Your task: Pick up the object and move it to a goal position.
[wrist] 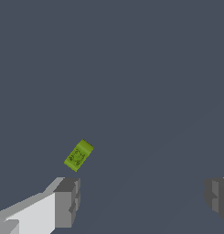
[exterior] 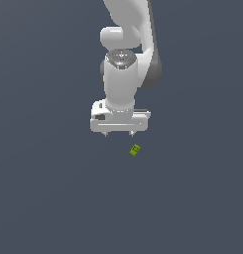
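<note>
Your claw hung wide open, holding nothing; the lime-green block (tilted, studs up) lay at its five o'clock, just clear.

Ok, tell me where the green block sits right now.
In the exterior view the green block lies on the dark floor just below the open gripper, toward that view's right, untouched; the wrist view shows it outside the finger gap.

No readable text, label, brand or number is showing anywhere; the tiny lime-green rectangular block is bearing only indistinct darker marks.
</note>
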